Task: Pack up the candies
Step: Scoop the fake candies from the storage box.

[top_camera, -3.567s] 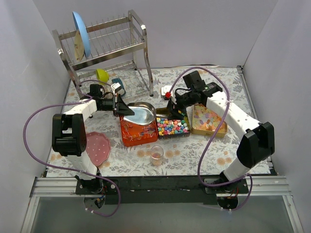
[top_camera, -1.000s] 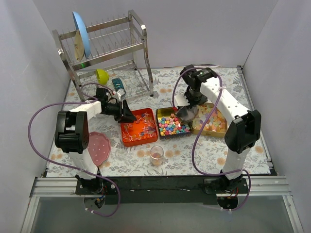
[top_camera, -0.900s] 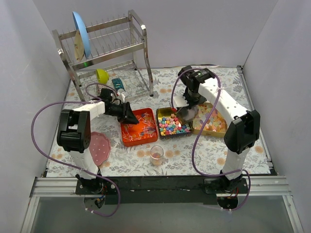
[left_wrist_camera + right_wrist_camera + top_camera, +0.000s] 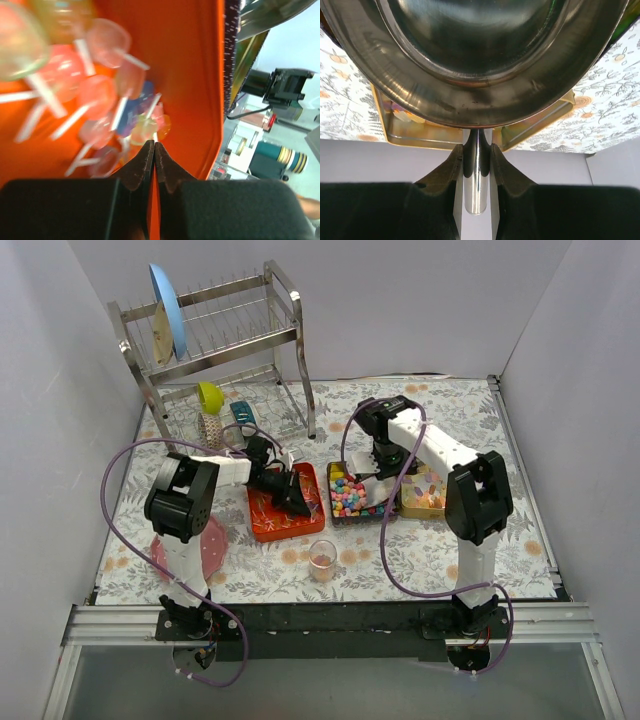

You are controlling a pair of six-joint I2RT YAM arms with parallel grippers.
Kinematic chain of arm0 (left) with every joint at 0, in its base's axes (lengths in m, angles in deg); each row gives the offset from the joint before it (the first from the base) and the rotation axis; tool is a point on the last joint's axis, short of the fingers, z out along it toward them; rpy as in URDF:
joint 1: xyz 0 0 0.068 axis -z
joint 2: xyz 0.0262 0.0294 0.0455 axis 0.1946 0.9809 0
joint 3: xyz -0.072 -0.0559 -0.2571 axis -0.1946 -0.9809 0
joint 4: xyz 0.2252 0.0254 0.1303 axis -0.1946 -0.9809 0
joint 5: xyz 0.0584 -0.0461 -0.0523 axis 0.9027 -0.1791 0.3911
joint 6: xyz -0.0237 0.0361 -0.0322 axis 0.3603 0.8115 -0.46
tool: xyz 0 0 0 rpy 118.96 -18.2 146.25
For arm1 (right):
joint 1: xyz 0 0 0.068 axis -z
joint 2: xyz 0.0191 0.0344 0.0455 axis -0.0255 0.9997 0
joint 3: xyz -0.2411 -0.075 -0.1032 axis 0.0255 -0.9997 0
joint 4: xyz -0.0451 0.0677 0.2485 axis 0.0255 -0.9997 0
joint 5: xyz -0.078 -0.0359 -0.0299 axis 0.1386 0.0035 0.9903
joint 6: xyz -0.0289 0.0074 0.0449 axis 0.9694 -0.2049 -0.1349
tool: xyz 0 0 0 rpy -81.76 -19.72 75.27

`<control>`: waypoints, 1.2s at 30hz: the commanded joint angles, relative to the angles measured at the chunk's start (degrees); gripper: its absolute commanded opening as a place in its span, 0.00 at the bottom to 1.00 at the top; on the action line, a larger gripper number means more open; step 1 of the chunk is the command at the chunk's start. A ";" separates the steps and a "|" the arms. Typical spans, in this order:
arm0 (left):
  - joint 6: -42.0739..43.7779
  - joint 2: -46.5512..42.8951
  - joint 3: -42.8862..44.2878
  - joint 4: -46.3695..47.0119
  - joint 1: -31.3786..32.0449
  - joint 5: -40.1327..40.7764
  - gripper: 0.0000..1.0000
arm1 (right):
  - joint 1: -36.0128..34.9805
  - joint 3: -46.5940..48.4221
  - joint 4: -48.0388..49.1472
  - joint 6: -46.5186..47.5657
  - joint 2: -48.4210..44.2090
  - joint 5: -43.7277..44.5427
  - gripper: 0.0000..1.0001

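Clear-wrapped colourful pieces (image 4: 100, 95) lie in an orange tray (image 4: 268, 523). My left gripper (image 4: 297, 502) is low inside the tray, its jaws shut (image 4: 154, 146) with nothing seen between them, the tips right by the pieces. Pastel round pellets (image 4: 346, 496) fill the middle dark tin (image 4: 330, 472). Orange-yellow jellies sit in the gold tin (image 4: 428, 498). My right gripper (image 4: 379, 476) is shut (image 4: 477, 147) on the handle of a metal scoop (image 4: 480, 60), held over the right end of the pellet tin. The gold tin's rim (image 4: 410, 135) shows under the scoop.
A small clear cup (image 4: 322, 558) stands in front of the tins. A pink plate (image 4: 203, 546) lies at the left, partly under the left arm. A dish rack (image 4: 215, 340) with a blue plate (image 4: 165, 308) stands at the back left, with a yellow cup (image 4: 208, 395) and a tape roll (image 4: 210, 427) below it.
My left gripper has moved right, from the tray's left edge to deep inside it. My right gripper with the scoop has moved left and lower over the pellet tin.
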State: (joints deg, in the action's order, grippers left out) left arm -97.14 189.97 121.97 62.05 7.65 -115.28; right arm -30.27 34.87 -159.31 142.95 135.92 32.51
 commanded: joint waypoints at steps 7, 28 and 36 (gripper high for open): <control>-0.83 0.24 -0.25 2.66 1.87 -2.13 0.01 | -4.66 3.28 -1.56 -8.51 3.64 -8.96 0.01; 3.92 -1.70 2.82 -4.72 -0.68 -0.81 0.01 | -3.26 -6.12 9.24 -17.30 -0.22 -30.58 0.01; 6.47 -0.56 4.84 -7.62 -2.35 -1.25 0.01 | -3.26 -5.34 7.93 -19.15 -1.98 -33.74 0.01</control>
State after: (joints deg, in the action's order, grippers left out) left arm -93.20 190.10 124.22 56.06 6.27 -115.76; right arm -33.09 28.92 -151.90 125.16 136.19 5.83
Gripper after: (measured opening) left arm 0.017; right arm 0.265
